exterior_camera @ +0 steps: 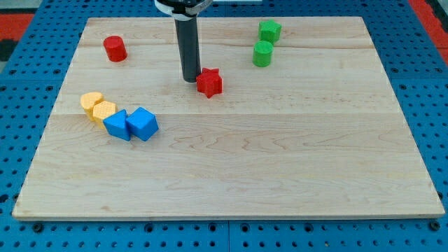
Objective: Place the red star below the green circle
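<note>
The red star [209, 82] lies on the wooden board, above its middle. The green circle [262, 54] stands up and to the right of the star, well apart from it. My tip [190, 78] rests on the board just left of the red star, touching or nearly touching its left edge. The dark rod rises straight up from there to the view's top.
A green star-like block [269, 31] sits just above the green circle. A red cylinder [115, 48] is at the upper left. Two yellow blocks [97, 106] and two blue blocks [131, 124] cluster at the left. The board [280, 168] lies on a blue pegboard.
</note>
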Motion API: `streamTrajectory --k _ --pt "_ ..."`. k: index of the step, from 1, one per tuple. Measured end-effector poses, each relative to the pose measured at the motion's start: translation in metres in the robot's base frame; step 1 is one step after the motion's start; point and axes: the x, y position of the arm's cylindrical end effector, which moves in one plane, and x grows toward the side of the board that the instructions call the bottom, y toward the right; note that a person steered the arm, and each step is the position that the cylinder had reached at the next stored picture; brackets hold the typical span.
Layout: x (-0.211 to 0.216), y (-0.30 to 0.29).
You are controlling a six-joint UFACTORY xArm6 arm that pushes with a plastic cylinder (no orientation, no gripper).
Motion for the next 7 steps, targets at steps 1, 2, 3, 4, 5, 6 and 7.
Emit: streamTrajectory --k 1,2,3,4,5,6,7 --pt "0.029 -0.031" --pt "0.030 -0.010" --pt "0.009 0.036" --pt "0.006 0.060" --pt "0.006 0.070" --pt "0.006 0.087" --pt "0.006 0.109"
